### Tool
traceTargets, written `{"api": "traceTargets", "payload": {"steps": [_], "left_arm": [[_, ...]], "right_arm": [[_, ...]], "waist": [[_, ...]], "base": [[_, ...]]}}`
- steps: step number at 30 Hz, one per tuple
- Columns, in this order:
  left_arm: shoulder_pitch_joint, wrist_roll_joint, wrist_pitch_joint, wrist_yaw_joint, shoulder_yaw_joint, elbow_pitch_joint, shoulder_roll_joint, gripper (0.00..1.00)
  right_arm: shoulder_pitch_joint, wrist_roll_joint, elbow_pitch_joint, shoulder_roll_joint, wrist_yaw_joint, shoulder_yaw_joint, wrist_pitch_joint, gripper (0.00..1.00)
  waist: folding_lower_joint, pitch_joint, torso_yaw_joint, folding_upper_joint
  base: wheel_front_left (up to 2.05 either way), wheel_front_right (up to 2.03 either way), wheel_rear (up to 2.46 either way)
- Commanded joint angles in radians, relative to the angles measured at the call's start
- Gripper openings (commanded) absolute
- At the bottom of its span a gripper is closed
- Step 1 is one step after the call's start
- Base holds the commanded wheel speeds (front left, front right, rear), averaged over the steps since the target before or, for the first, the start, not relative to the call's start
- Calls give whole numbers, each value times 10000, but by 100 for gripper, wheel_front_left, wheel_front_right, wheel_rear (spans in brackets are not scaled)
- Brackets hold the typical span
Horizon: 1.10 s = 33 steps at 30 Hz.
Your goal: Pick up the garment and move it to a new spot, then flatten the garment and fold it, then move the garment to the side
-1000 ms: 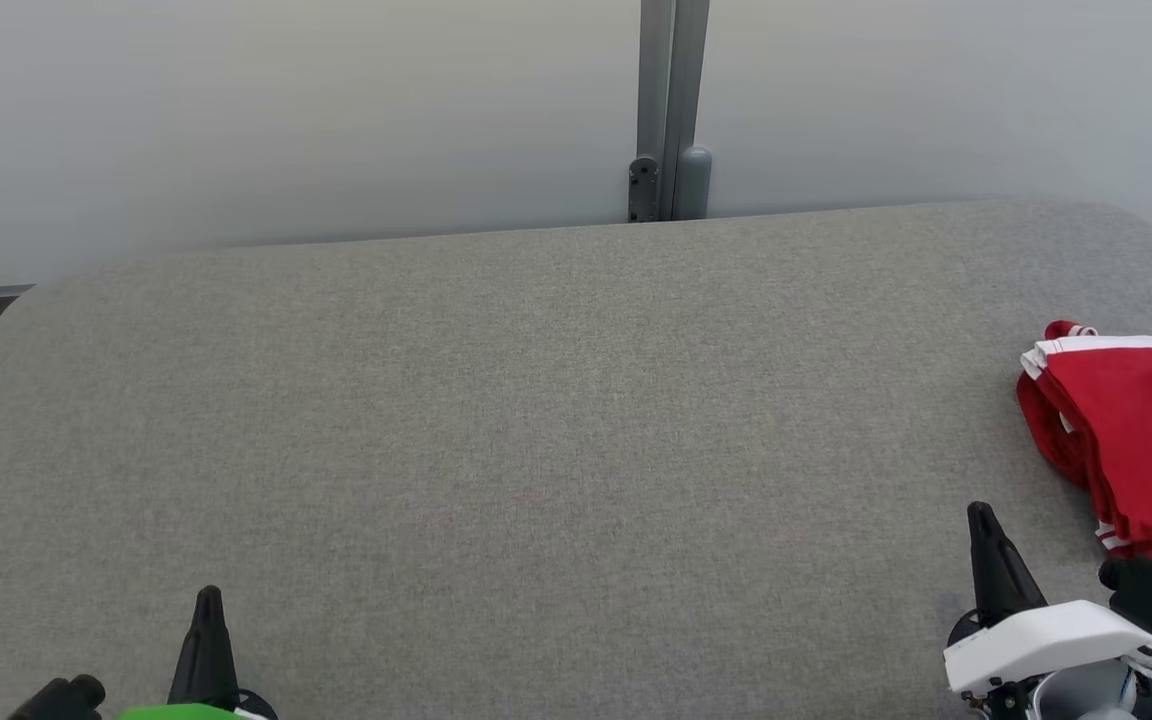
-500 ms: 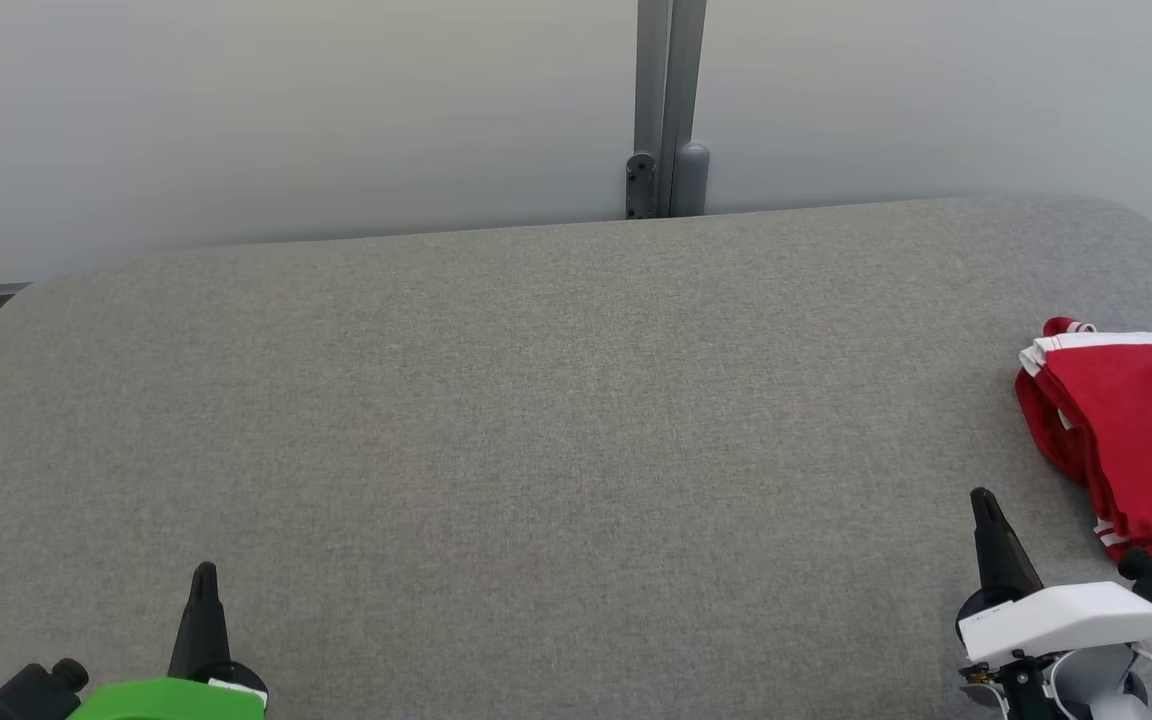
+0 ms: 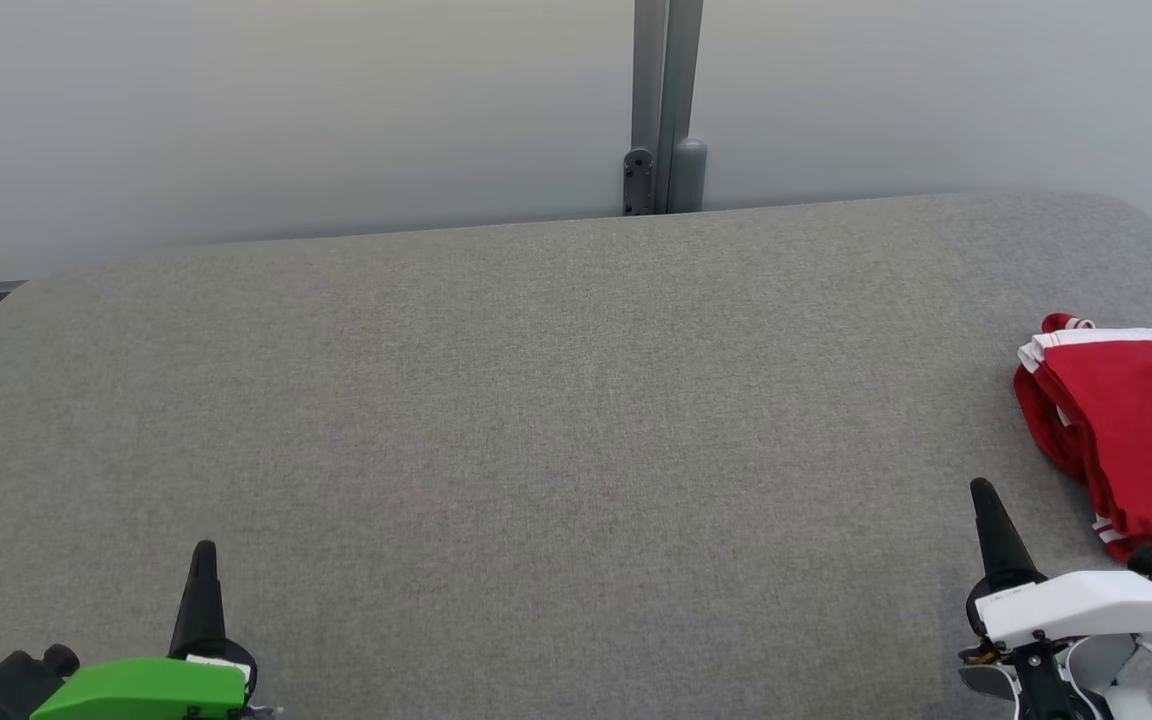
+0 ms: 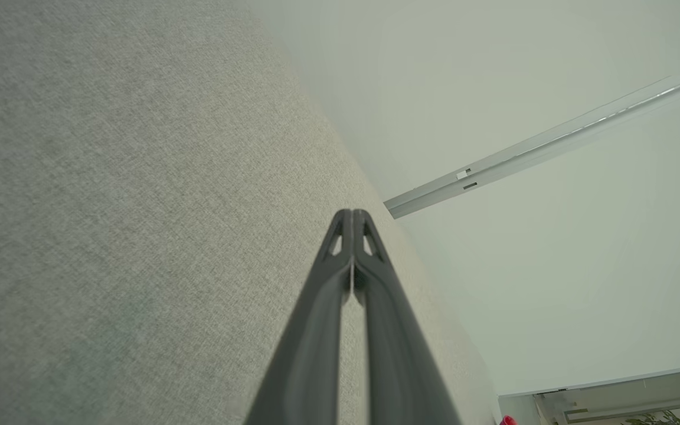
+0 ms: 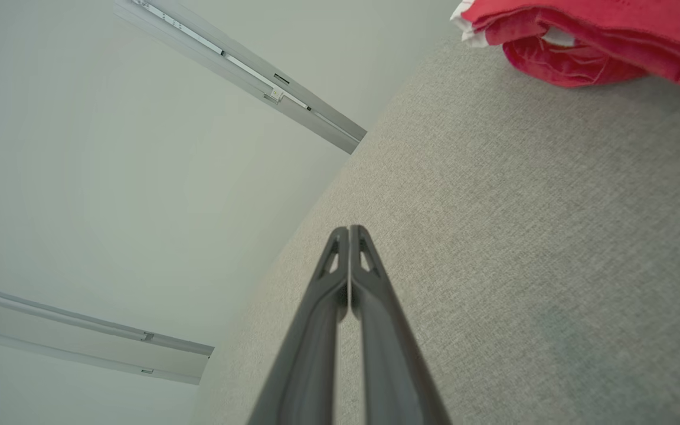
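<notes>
The counter (image 3: 536,400) is covered in grey woven cloth, matt and slightly rough. The garment (image 3: 1136,430) at the right is made of soft matt red cloth with white trim. The left hand (image 3: 204,550) and right hand (image 3: 982,492) are formed in dark matt plastic. The far post (image 3: 666,100) is finished in grey satin metal.

Red garment (image 3: 1126,430) runs off the right edge of the head view, and the right wrist view chops it at the top. Tiny red speck (image 4: 506,421) low in the left wrist view, can't tell what.
</notes>
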Motion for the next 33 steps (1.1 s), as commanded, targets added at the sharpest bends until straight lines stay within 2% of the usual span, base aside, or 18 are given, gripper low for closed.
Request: {"api": "traceTargets", "payload": {"steps": [1,33], "left_arm": [[-271,-314,66,-57,41,-119,73,0],[-862,-3131,855,-71,160,-103,97,0]], "right_arm": [[-241,324,-55,-66,7,-46,76,0],[-617,3693,43,-85,5,-192,853,0]], "waist": [[0,5,-3,0],[0,112,-78,0]], "base": [[0,0,0],[0,0,0]]}}
